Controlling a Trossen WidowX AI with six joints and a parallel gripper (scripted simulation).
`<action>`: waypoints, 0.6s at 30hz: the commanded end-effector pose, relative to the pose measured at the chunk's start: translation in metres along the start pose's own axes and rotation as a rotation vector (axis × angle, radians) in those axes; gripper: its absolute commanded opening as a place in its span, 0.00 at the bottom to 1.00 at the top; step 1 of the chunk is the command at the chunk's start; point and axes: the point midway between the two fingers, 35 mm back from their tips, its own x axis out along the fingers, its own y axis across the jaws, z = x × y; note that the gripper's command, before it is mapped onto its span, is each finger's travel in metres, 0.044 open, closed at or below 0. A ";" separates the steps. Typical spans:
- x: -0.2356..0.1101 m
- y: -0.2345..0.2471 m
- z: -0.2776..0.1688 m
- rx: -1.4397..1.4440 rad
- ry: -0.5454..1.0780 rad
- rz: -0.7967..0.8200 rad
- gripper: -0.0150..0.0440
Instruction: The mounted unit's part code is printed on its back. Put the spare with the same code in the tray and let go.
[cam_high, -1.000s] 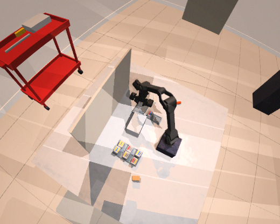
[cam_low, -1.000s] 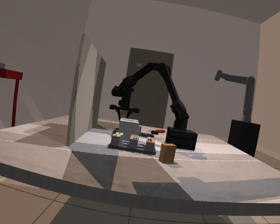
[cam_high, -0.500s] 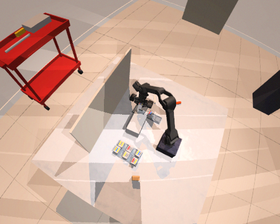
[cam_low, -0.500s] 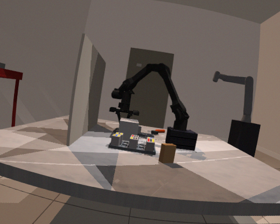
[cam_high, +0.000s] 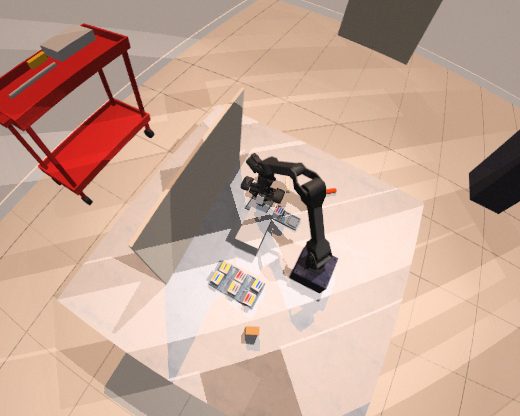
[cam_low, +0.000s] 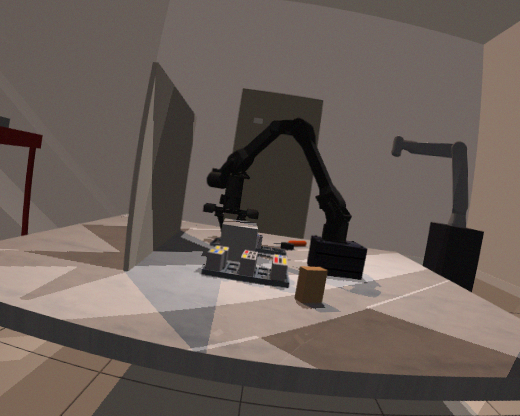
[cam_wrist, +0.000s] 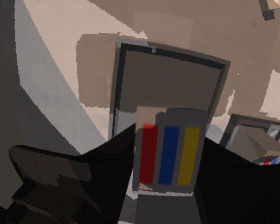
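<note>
Gripper is clamped on the spare, red-blue-yellow stripes facing the wrist cam. The spare hangs over the tray, apparently not yet down inside it. To do this well: lower straight, keep the spare square to the tray walls, and release only once it sits on the tray floor. Height above the floor is hard to judge from the wrist view. Arm arches up from its base and reaches over, wrist pointing down beside the panel. Other spares sit in the rack, close together.
</note>
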 end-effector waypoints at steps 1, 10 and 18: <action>0.004 -0.001 -0.001 -0.002 0.000 0.001 0.25; 0.007 -0.001 -0.001 0.000 0.000 0.000 0.39; 0.007 -0.001 -0.001 0.000 0.000 0.000 0.74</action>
